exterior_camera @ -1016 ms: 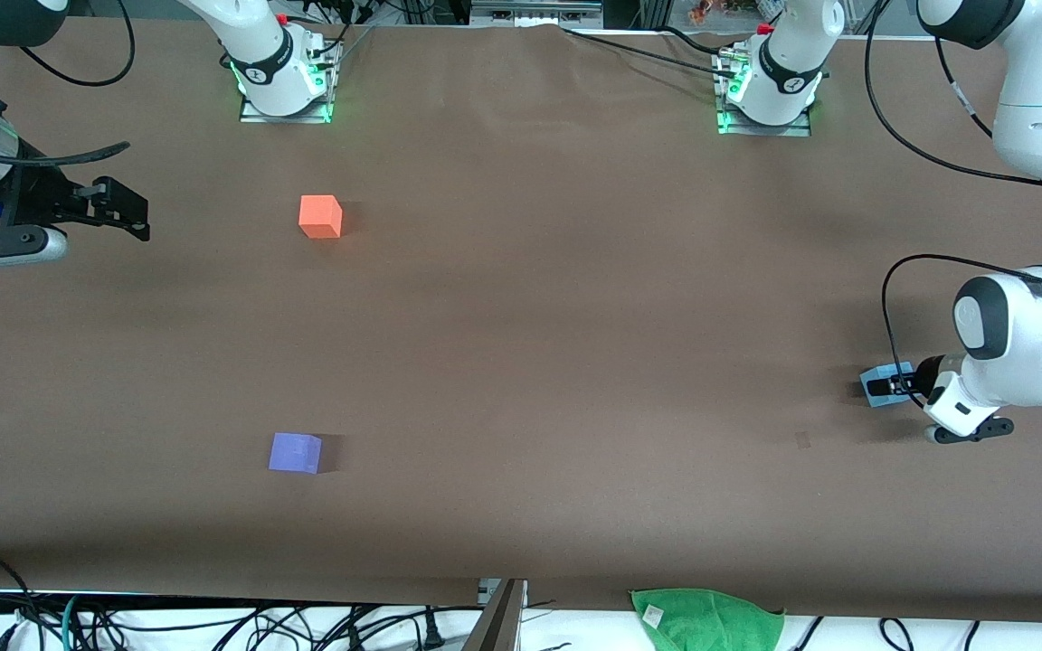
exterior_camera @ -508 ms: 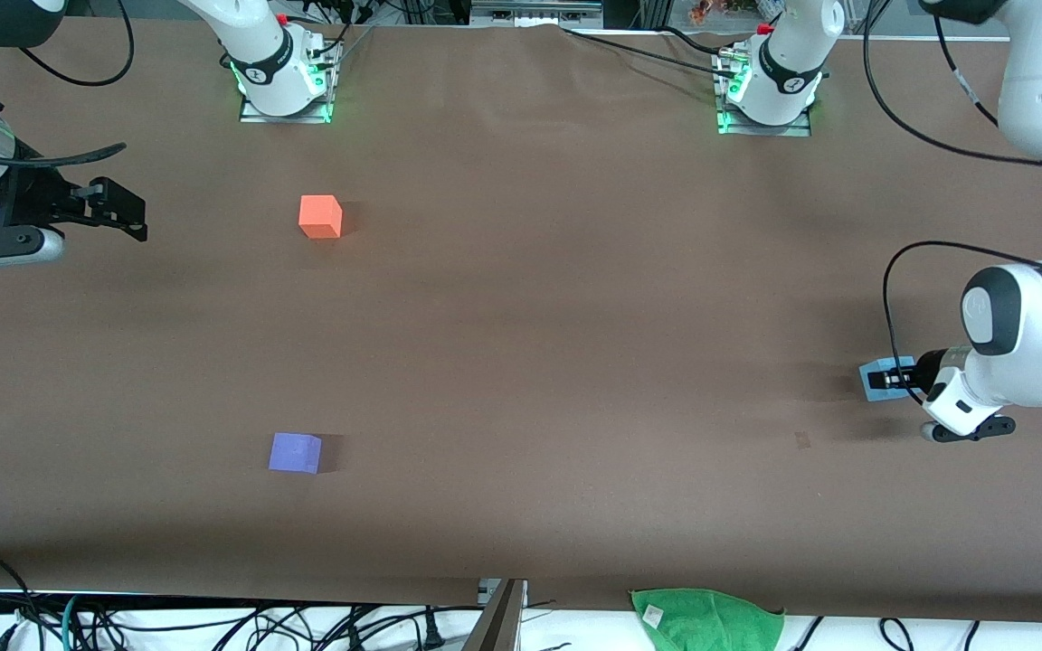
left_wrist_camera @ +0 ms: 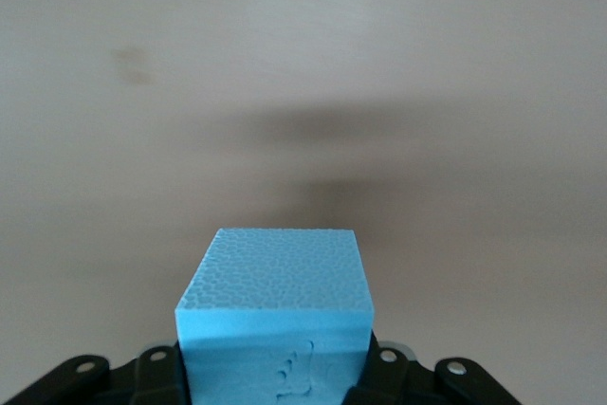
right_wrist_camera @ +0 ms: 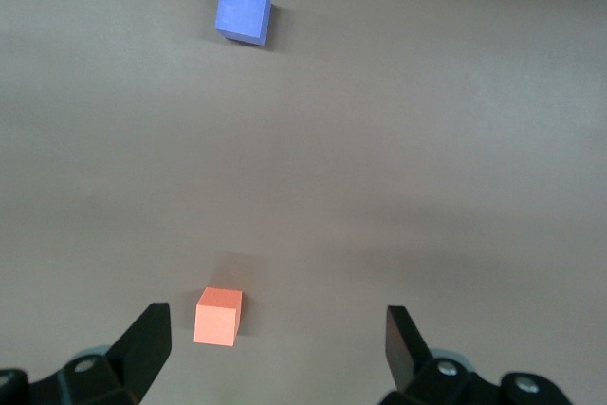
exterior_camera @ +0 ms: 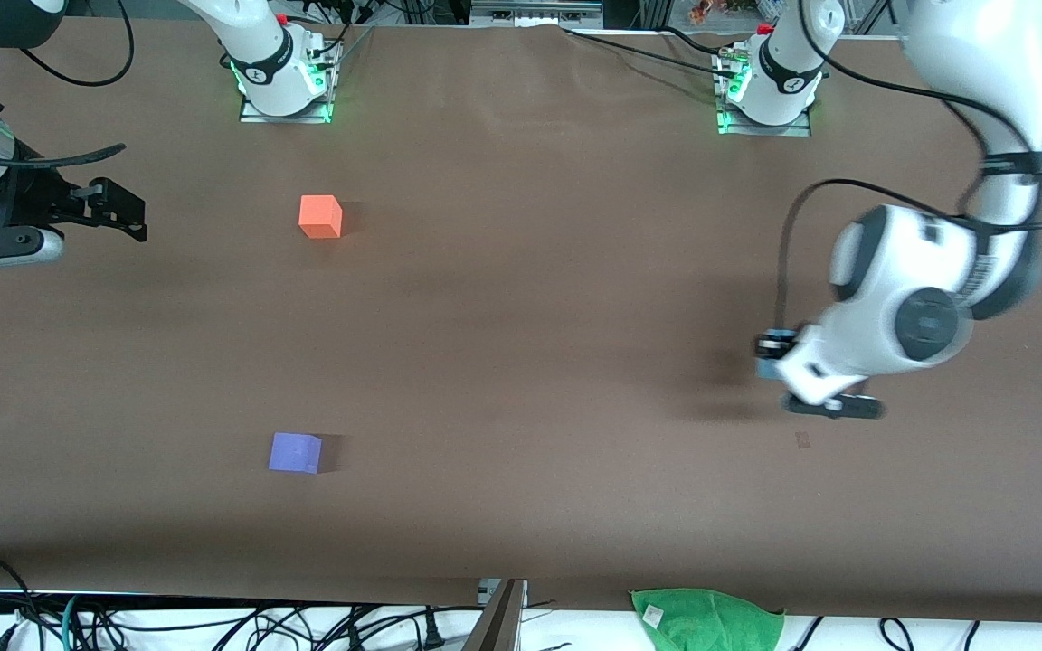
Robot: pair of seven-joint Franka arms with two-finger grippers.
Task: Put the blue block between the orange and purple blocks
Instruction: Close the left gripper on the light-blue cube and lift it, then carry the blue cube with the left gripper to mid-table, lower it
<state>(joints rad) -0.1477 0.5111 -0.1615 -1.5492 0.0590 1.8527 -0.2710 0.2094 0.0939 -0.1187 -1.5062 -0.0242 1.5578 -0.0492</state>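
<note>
Blue block (exterior_camera: 767, 364) (left_wrist_camera: 275, 308): held off the bench (exterior_camera: 521, 362), clamped in the left tool (exterior_camera: 770, 354), over the left arm's end of the bench, well apart from the other two cubes.

Orange block (exterior_camera: 320, 217) (right_wrist_camera: 218, 316): on the bench toward the right arm's end, farther from the front camera than the purple block (exterior_camera: 295, 452) (right_wrist_camera: 243, 11).

Right tool (exterior_camera: 127, 217) (right_wrist_camera: 275, 348): fingers spread wide, nothing between them, hanging over the right arm's end of the bench; that arm waited.

Green cloth (exterior_camera: 706, 619): at the bench's front edge.
</note>
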